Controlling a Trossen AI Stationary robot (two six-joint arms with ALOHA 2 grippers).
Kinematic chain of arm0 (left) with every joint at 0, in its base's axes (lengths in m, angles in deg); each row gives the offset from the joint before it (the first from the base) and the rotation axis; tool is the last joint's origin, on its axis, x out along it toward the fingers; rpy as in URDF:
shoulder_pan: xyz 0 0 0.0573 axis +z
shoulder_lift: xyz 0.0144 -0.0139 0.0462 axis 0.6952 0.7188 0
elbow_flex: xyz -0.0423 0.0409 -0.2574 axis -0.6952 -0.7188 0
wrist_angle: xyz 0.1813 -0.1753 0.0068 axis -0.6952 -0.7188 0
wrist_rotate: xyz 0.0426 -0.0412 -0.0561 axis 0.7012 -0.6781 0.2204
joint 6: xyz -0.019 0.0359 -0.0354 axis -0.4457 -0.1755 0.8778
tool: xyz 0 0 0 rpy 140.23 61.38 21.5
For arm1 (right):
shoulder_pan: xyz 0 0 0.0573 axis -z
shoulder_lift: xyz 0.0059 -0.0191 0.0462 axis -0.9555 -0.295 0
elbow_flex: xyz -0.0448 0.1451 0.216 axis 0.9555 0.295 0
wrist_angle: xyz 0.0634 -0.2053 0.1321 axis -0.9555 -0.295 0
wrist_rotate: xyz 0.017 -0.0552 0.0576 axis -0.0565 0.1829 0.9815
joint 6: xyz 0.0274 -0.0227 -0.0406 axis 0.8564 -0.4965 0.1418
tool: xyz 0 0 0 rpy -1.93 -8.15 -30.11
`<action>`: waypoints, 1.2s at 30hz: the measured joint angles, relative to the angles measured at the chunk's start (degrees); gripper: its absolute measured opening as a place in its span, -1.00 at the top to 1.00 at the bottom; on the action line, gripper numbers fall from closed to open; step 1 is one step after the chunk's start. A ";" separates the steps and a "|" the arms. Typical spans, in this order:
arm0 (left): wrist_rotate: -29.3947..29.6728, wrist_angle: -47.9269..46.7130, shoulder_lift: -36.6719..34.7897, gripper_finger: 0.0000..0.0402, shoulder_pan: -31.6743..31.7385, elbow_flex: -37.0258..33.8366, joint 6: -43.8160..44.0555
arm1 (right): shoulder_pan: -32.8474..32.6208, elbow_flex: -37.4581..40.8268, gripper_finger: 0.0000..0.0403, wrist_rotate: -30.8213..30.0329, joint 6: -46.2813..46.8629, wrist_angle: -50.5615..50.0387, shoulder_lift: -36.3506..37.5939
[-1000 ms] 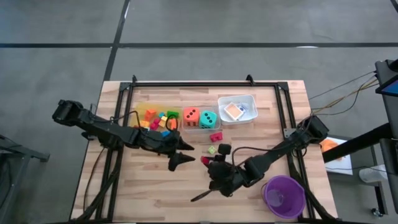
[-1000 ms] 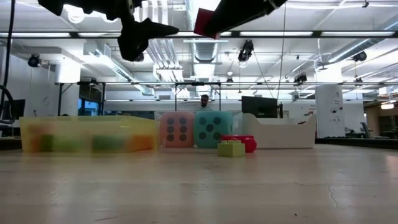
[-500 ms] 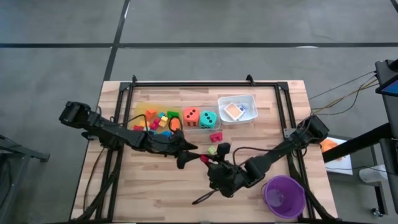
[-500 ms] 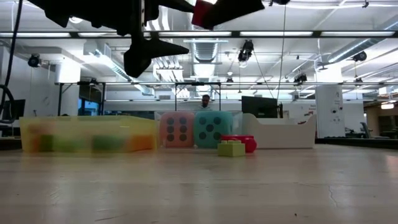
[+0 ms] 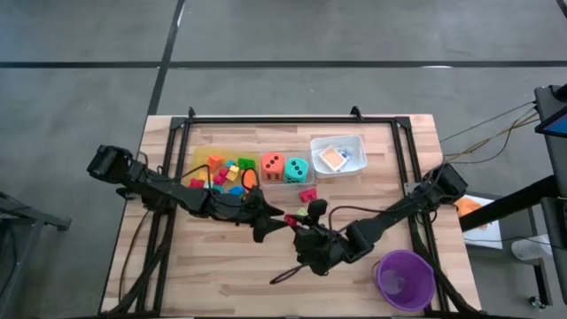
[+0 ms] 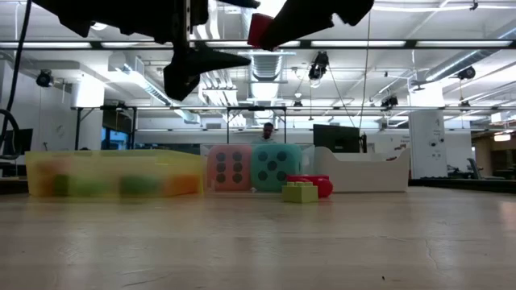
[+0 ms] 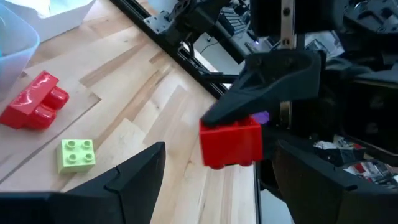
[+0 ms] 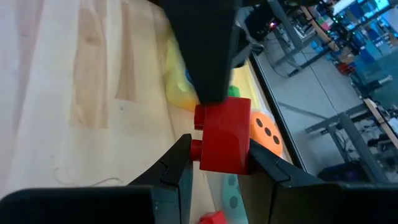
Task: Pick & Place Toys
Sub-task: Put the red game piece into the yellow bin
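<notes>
My right gripper (image 5: 297,227) is shut on a red block (image 8: 222,132), high above the table's middle (image 6: 262,28). My left gripper (image 5: 272,221) is open just left of it. In the left wrist view its two fingers (image 7: 134,177) stand apart on either side of the held block (image 7: 231,142); I cannot tell whether they touch it. On the table a second red block (image 5: 307,194) and a yellow-green block (image 5: 302,213) rest flat on the wood. My right gripper pinches the red block by two opposite sides (image 8: 202,147) between its two fingers. The fingers come from the table's right, slanting slightly down (image 6: 306,18). The block is lifted well clear of the table.
Along the far side stand a yellow tray (image 5: 205,158) with several small blocks, a clear tray (image 5: 284,180) with an orange die (image 5: 272,165) and a teal die (image 5: 297,167), and a white tray (image 5: 354,142) with cards. A purple cup (image 5: 405,276) stands near right.
My left gripper has moved toward the table's right, up to the red block held by my right gripper, and stays open. The red block has stayed lifted, nearly where it was.
</notes>
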 joint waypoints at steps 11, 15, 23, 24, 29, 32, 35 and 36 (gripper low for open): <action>3.91 3.23 2.51 -0.44 0.02 0.41 1.51 | 0.64 0.02 0.57 0.39 -0.03 0.20 0.00; 4.06 3.29 2.45 -0.44 0.02 0.41 1.51 | 0.64 0.02 0.57 0.45 -0.17 0.70 0.00; 3.84 3.68 2.53 -0.44 0.02 0.41 1.51 | 0.64 0.02 0.57 0.46 -1.90 2.73 0.00; 3.82 3.70 2.53 -0.44 0.02 0.41 1.51 | 0.64 0.02 0.57 0.45 -2.15 2.96 0.00; 3.45 3.70 2.56 -0.41 0.02 0.41 1.45 | 0.85 0.04 0.57 0.26 -2.02 3.23 0.00; 3.44 3.76 2.56 -0.30 0.02 0.44 0.46 | 0.92 0.04 0.57 0.18 -2.01 3.50 -0.33; 3.37 3.55 2.62 -0.13 0.02 0.44 -0.05 | 0.95 0.02 0.57 -0.11 -3.46 4.32 -1.17; 3.37 3.57 2.62 -0.06 0.02 0.44 -0.24 | 1.00 -0.08 0.57 -0.32 -4.44 5.36 -1.65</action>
